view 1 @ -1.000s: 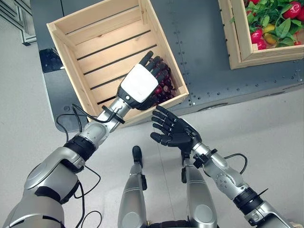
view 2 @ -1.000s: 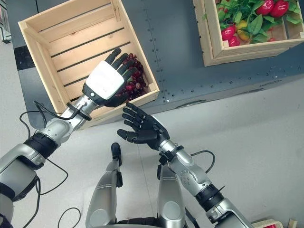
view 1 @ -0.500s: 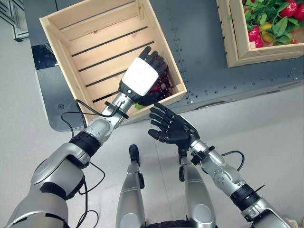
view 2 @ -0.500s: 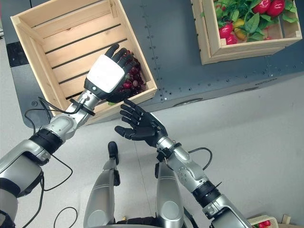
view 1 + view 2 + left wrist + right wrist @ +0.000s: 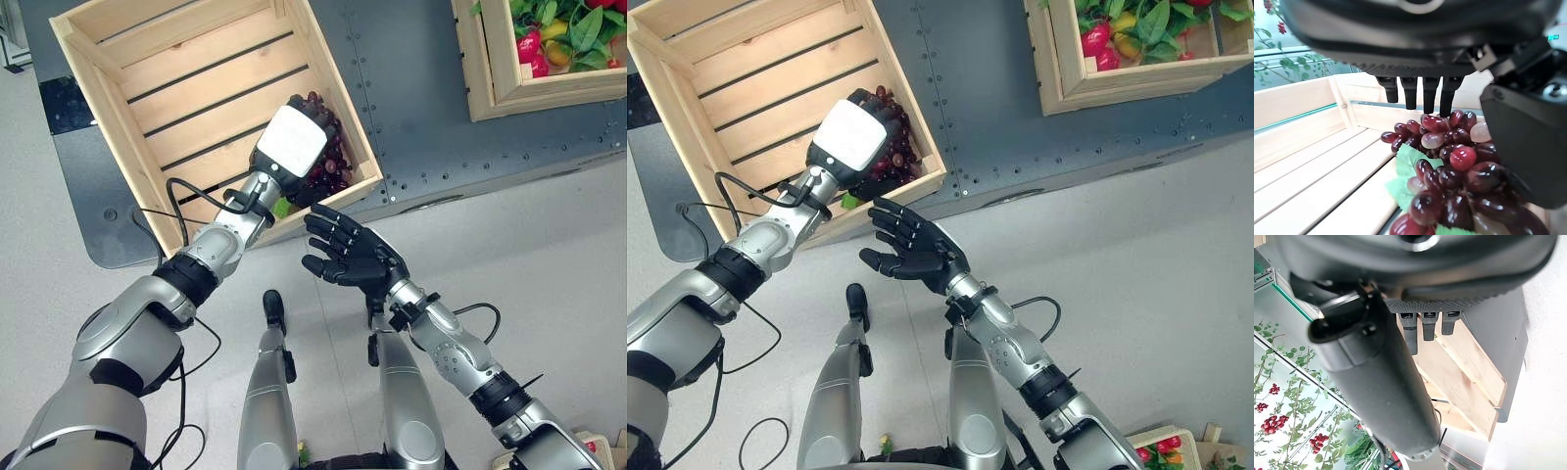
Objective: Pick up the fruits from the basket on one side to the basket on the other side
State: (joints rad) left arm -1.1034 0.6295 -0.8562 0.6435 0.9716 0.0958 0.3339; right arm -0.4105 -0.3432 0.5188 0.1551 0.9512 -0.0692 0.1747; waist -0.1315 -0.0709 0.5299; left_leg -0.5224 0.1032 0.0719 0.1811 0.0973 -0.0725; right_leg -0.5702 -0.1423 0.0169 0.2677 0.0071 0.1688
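Observation:
A bunch of dark red grapes [image 5: 328,174] with a green leaf lies in the near right corner of the left wooden crate [image 5: 196,98]. My left hand [image 5: 289,142] hovers right over the bunch, fingers reaching past it and the thumb beside it, not closed round it. In the left wrist view the grapes [image 5: 1449,166] rest on the slats below the straight fingers [image 5: 1422,95]. My right hand [image 5: 358,259] is open, palm facing inward, over the floor just in front of that crate's corner. A second crate [image 5: 470,59] at the far right holds red and yellow fruits [image 5: 534,49] among green leaves.
Both crates stand on a dark grey riveted platform [image 5: 421,98]. Pale floor lies in front of it. The right wrist view looks past my open fingers at the left crate's outer corner [image 5: 1469,377].
The camera has shifted, so the crates sit higher and further left. My left hand stays over the grapes with its fingers dipped a little further. The right hand keeps its open pose.

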